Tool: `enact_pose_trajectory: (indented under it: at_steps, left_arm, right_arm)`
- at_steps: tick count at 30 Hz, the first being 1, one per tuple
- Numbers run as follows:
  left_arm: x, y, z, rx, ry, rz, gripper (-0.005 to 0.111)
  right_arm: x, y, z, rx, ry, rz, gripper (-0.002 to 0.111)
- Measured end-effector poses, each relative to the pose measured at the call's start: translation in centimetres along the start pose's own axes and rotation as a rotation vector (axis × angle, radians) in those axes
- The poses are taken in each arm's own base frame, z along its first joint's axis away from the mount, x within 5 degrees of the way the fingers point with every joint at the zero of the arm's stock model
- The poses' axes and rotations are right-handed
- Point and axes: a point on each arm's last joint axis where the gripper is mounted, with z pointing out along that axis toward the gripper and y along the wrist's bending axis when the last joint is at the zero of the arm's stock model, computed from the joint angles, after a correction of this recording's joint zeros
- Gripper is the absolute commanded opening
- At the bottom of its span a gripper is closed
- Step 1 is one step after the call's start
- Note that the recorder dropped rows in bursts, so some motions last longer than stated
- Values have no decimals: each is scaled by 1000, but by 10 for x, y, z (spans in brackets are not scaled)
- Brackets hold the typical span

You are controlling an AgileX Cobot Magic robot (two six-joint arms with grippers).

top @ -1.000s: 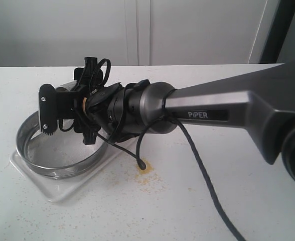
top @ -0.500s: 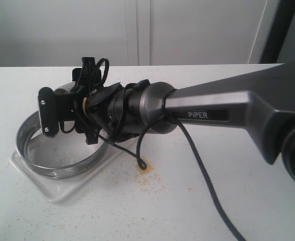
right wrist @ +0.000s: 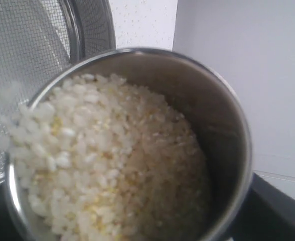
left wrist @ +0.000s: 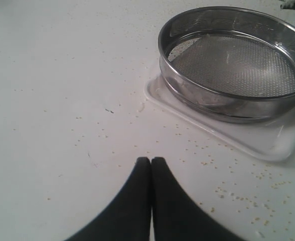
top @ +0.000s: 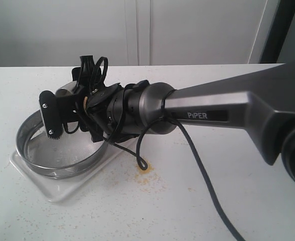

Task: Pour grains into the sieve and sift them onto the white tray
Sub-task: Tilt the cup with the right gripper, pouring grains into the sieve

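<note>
Right jaws, wide around the small steel cup (right wrist: 228, 130), have tipped it further over the round steel mesh sieve (top: 57, 168) sitting on the flat white tray (top: 67, 191), pale-golden grains (right wrist: 102, 165) spilling at its lip, pour starting; left jaws closed, empty.
</note>
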Motion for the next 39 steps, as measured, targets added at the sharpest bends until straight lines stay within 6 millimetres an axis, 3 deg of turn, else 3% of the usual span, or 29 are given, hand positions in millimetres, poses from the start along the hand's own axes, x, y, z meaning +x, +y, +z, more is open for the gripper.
enact_pose_trajectory:
  at_steps: [39]
  left_arm:
    - [0, 0, 0, 0, 0, 0, 0]
  right_arm:
    - [1, -1, 0, 7, 16, -177, 0]
